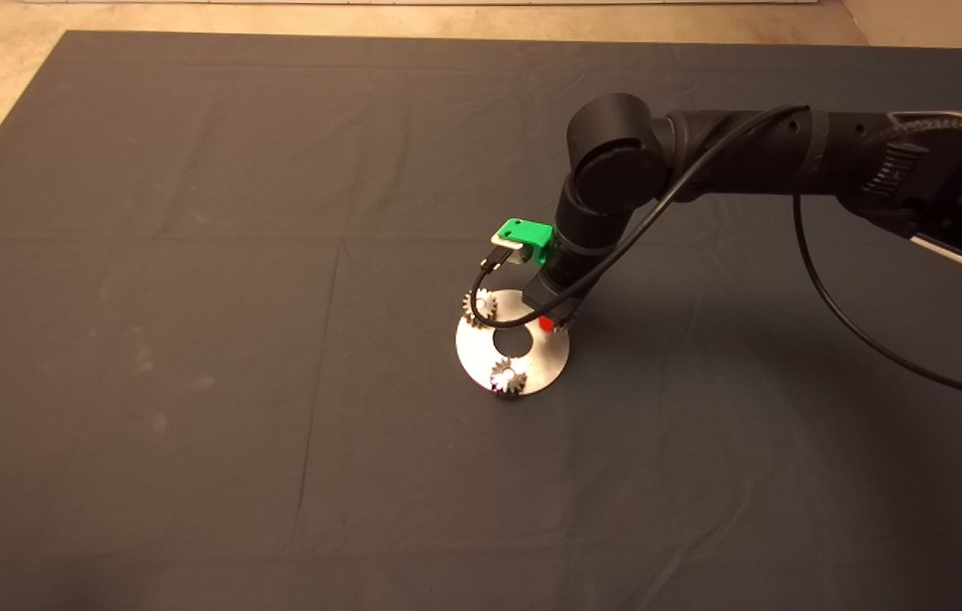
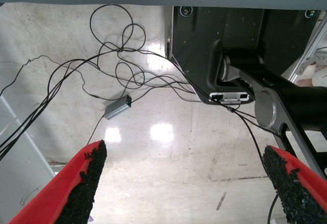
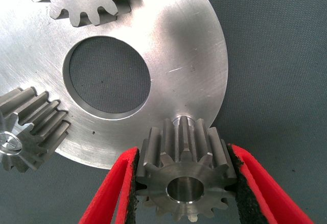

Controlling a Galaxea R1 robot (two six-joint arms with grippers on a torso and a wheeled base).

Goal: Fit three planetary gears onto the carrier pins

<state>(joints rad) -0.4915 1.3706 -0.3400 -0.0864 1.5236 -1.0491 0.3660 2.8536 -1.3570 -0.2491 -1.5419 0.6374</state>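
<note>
The right hand (image 3: 184,183) grips a small silver toothed metal gear (image 3: 184,175) just above the last short silver pin (image 3: 183,122) on the flat round shiny disc (image 3: 194,71), mid-counter. If the hole misses the pin, the gear may tilt and jam. The left hand (image 2: 181,183) waits open.

The head camera looks down from high above on the dark worktop (image 1: 192,339), well back from it. The right wrist camera sits close over the silver disc (image 3: 194,55), which the head view shares, small (image 1: 550,361). The left wrist camera faces the floor (image 2: 163,173) and its cables (image 2: 117,66).
</note>
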